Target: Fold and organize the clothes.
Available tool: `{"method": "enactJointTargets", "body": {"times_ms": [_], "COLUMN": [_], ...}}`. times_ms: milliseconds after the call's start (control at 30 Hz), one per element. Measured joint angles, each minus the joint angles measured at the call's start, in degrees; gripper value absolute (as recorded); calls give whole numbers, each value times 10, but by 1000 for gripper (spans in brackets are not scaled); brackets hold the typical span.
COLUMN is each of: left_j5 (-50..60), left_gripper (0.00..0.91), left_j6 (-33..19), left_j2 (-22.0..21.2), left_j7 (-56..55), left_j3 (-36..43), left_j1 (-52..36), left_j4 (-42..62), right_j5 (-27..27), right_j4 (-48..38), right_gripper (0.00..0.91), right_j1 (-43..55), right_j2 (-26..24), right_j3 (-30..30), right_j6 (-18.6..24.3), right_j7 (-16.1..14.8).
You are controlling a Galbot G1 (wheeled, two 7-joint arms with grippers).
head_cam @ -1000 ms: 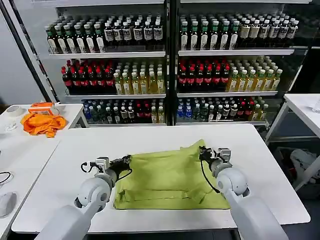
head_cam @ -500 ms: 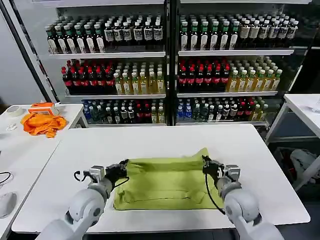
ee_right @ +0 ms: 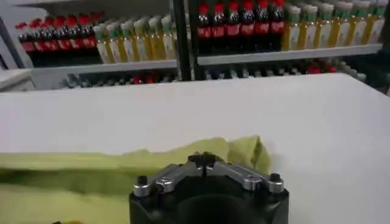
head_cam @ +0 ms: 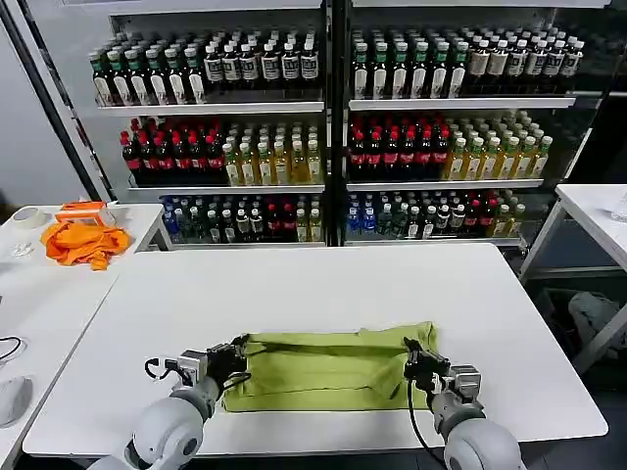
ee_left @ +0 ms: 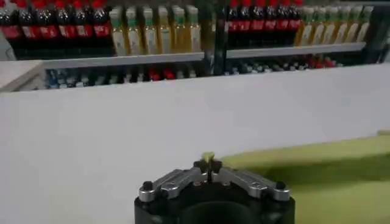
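The light yellow-green T-shirt (head_cam: 328, 368) lies as a low, wide band near the table's front edge, its far layer drawn toward me over the near part. My left gripper (head_cam: 235, 354) is shut on the shirt's left edge, and a tip of cloth (ee_left: 208, 157) pokes out between its closed jaws (ee_left: 208, 165). At the shirt's right edge, my right gripper (head_cam: 415, 352) is shut on the fabric (ee_right: 122, 167), which bunches just beyond the jaws (ee_right: 203, 161).
The white table (head_cam: 313, 284) stretches bare beyond the shirt. A second table at the left carries a bright orange cloth (head_cam: 83, 242). Coolers full of bottles (head_cam: 333, 127) stand behind. Another white table (head_cam: 593, 211) is at the right.
Both grippers have pulled the shirt's far edge toward me, from mid-table to near the front edge. The shirt has gone from a broad spread to a narrow folded band.
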Motion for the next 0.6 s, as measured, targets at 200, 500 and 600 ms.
{"method": "enactJointTargets", "body": {"times_ms": [200,500,600], "left_j5": [38,79,82], "left_gripper": [907,907,907], "left_j6": [-7,-22,-23], "left_j2": [-7,-29,-40], "left_j7": [1,-15,-24], "left_j3": [-7,-29,-39], "left_j1": [17,49,62], "left_j4": [-5,-26,-34], "right_j5": [-23,-53,-61], "right_j4": [19,53,57], "right_gripper": [907,907,907], "right_j1": [-25,-69,-83], "right_j2": [7,14,17], "right_j3": [12,36,41], "right_j6": [1,12,15], "right_j7": [-4,-9,-11]}}
